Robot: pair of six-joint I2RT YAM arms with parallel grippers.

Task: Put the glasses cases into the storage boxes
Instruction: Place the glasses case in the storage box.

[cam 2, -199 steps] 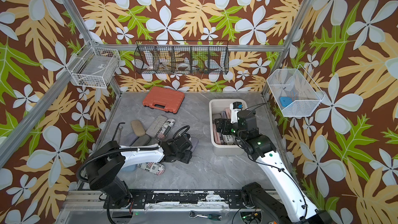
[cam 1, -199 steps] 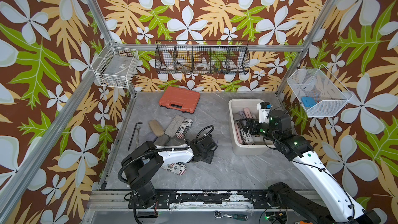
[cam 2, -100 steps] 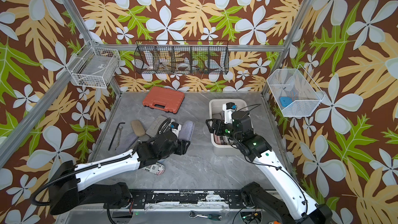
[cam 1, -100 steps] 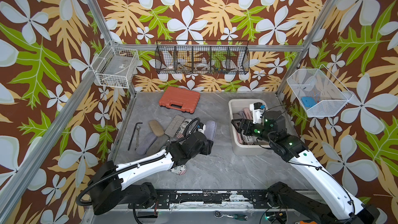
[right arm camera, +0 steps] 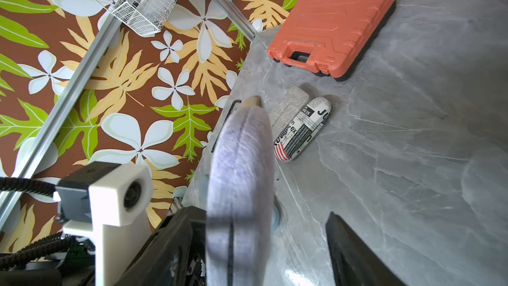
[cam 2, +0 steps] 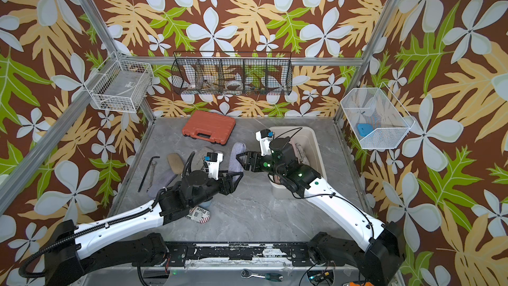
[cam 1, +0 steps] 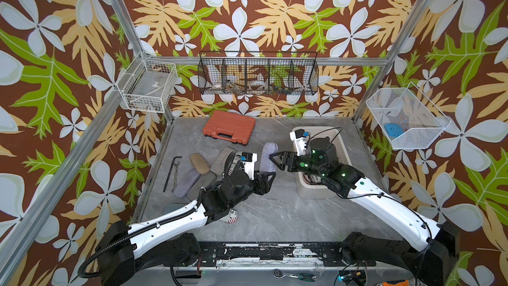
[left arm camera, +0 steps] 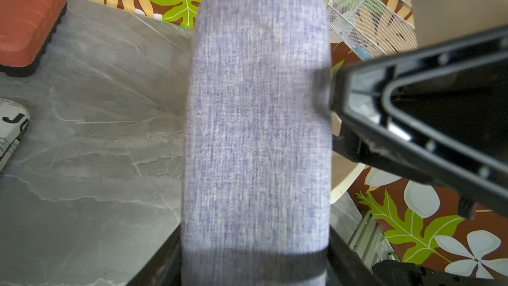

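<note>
1. While the left gripper (cam 1: 266, 175) is clamped on the near end of the lavender case (cam 1: 268, 155), the case is held off the table, just short of the storage box (cam 1: 313, 194).
2. Right gripper (cam 1: 275, 162): jaws apart, tips at the case's side, nothing gripped.
3. Advised: close the right jaws squarely across the free far half, clear of the left fingers.
4. Advised: release the left grip only once the right one is firm, then carry the case over the rim.

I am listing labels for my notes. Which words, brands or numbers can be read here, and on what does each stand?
"Place": on the near newspaper-print case.
"J": on the far newspaper-print case; its fine print is too small to read.
Flat grey case: one printed line, too small to read.
</note>
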